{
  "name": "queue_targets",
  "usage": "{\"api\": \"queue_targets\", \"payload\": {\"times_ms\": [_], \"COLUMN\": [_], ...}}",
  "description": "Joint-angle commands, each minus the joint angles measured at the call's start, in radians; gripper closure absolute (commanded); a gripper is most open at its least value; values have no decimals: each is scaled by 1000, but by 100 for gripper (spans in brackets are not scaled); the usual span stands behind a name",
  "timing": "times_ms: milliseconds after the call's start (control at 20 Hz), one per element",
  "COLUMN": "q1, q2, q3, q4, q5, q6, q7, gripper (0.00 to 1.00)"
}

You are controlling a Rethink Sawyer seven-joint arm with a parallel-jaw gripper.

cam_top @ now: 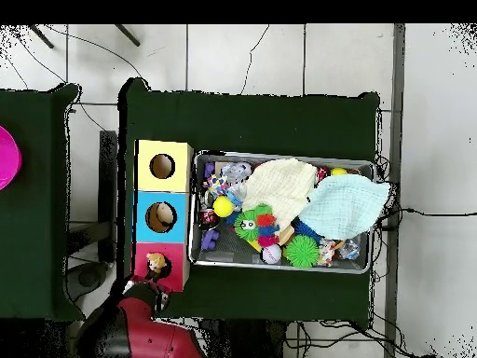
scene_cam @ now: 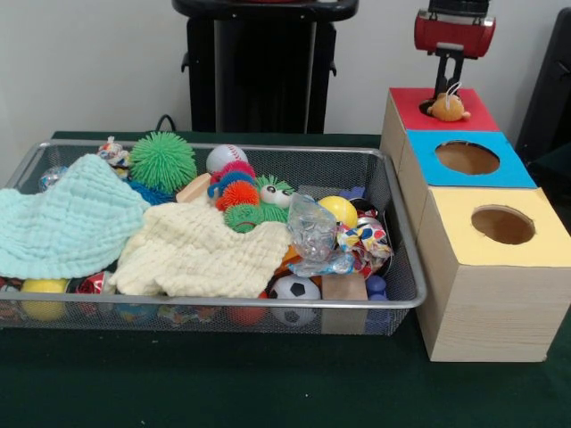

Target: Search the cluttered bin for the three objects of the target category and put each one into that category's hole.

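A: Where is the plush toy relative to the red-topped box?

B: It sits on that box's top, over the hole, with its white loop rising toward the gripper just above. The overhead view shows the toy on the same red box.

A: And the jaws?

B: They reach down to the toy, but I cannot tell whether they grip it or stand apart.

A: The bin?

B: It lies beside the red-topped box on the green tabletop, full of clutter: a mint cloth, a cream cloth, a green spiky ball, a baseball and a small soccer ball.
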State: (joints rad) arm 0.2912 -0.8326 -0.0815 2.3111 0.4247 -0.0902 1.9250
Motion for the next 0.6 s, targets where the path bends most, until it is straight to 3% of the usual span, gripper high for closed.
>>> {"api": "queue_targets", "payload": {"times_ms": [50, 600], "q1": [-26, -17], "q2": [75, 134], "q3": [110, 114], "q4": [-48, -71], "q5": [3, 6], "q6": [-79, -133], "q7": [257, 261], "gripper": [100, 100]}}
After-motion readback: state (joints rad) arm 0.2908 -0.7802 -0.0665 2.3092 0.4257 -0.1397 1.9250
